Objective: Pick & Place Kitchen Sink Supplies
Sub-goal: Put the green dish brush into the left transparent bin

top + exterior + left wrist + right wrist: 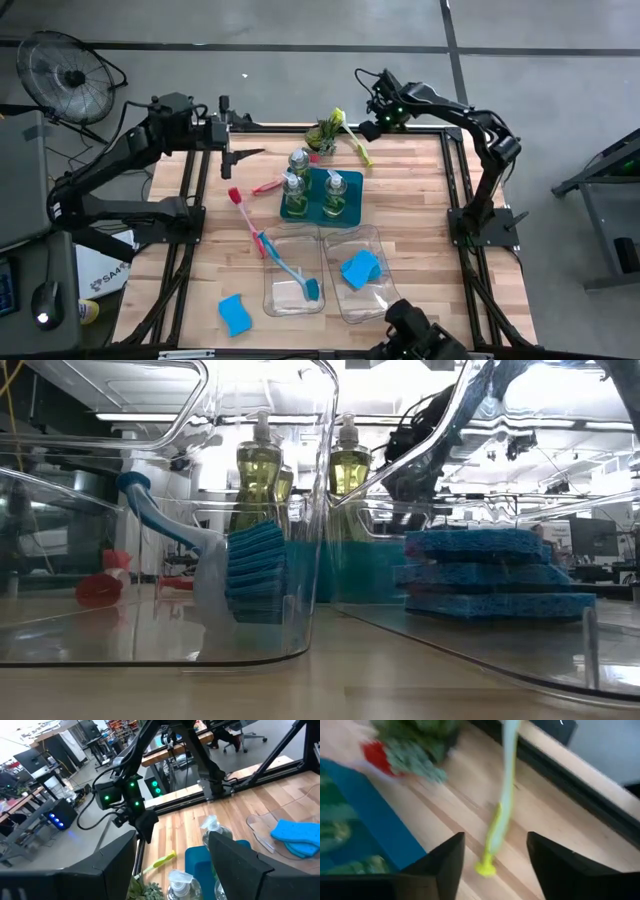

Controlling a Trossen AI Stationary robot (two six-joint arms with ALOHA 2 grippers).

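Nearest the front edge of the wooden surface (420, 215), a loose blue sponge (233, 314) lies flat by itself. Just behind it sit two clear bins side by side: the left bin (290, 300) holds a blue dish brush (290, 272) whose handle sticks out over the rim, and the right bin (372, 300) holds a stack of blue sponges (360, 269). Beside the left bin a red-pink brush (243, 215) lies on the wood.

Farther back, a teal tray (312, 210) carries pump bottles of yellow-green soap (335, 192), with a further bottle (298, 160) in its far left corner. Behind that stands a small potted plant (322, 135), and a yellow-green brush (352, 140) lies slanting next to it.

At the far edge, the right pincer (368, 128) hovers over that brush's handle; its fingers (445, 862) stand apart with the handle between them, not touching. The left pincer (243, 154) hangs over the surface's far left side, fingers (235, 865) spread, holding nothing.
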